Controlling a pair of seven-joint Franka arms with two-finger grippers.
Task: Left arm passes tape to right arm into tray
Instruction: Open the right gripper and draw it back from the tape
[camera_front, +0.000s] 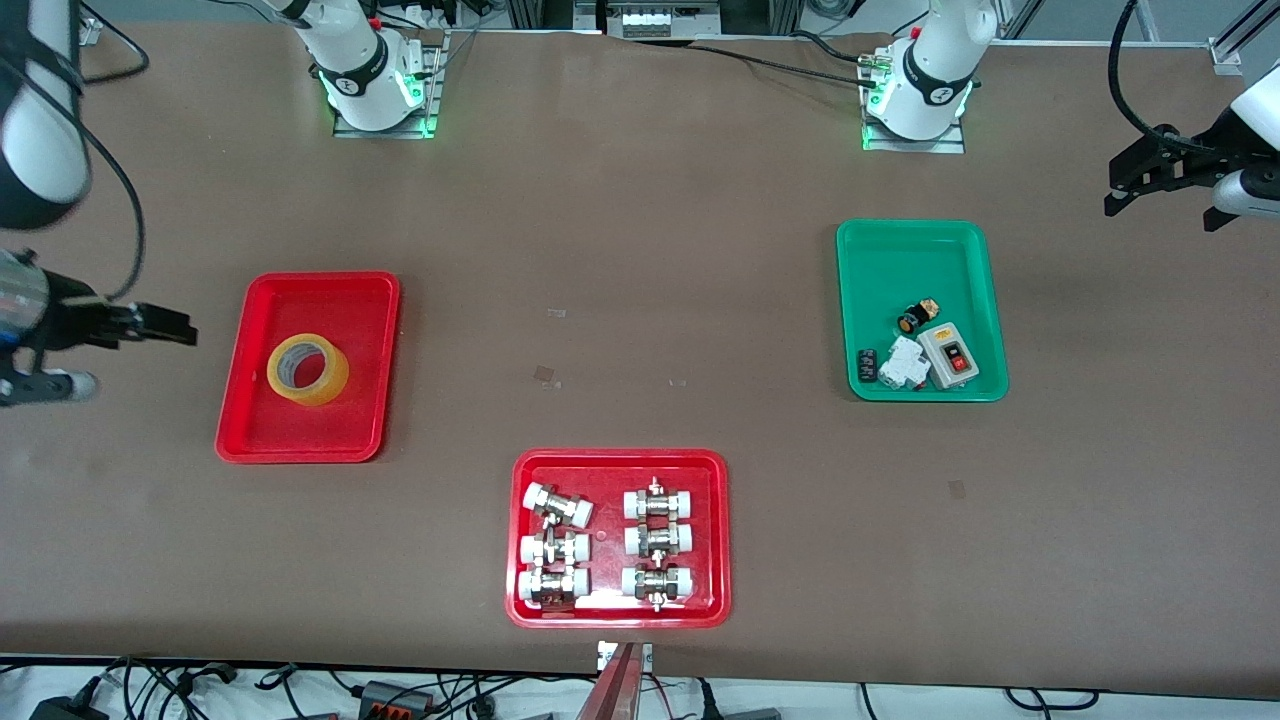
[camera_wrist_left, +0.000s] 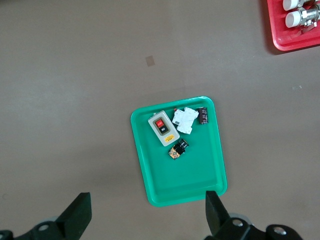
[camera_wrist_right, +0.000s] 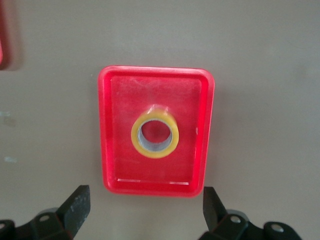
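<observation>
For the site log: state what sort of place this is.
Most likely a robotics lab workbench. Two arms are bolted along one brown table, sorted trays hold the tape, pipe fittings and electrical switches, and loose cables trail along the table's edge. The left gripper and right gripper are open.

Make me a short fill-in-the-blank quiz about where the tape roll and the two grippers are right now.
1. The translucent yellow packing tape roll lies flat inside the plain ____ rectangular plastic tray.
2. The right gripper is open and holds ____.
3. The left gripper is open, looking down on the ____ plastic tray of small electrical parts.
4. The red tray with metal pipe fittings is ____ to the front camera than the tape's tray.

Missing words: red; nothing; green; nearer
</observation>
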